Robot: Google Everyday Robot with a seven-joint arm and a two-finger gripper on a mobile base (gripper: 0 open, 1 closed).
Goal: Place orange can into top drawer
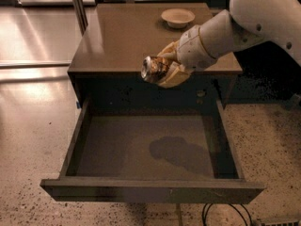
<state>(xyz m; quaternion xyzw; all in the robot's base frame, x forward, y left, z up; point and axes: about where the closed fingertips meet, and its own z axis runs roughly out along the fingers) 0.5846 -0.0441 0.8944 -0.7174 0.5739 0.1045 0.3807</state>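
- Speckled pale floor (268, 140) surrounds a dark brown, flat-topped desk (127, 41), and the floor to the left is glossy and reflective.
- From my view, the desk's wide, shallow, dark grey-brown top drawer (150, 192) is pulled out toward the camera. Its inside is bare apart from a soft shadow (178, 152) right of centre.
- I see the white, rounded arm (263, 13) coming in from the upper right and sloping down to the left, with its wrist at the desk's front edge.
- The tan-fingered hand (164, 70) points left and pinches a small, dented, shiny metal orange can (152, 68), one finger above it and one below.
- The orange can lies on its side in the grip, silver end facing left. It is held in the air at the desk's front edge, higher than the open top drawer and resting on neither.
- A pale, round, shallow bowl (178, 17) sits at the back of the desk, well apart from the hand.
- Dark cable loops (221, 213) lie on the floor below the drawer front.
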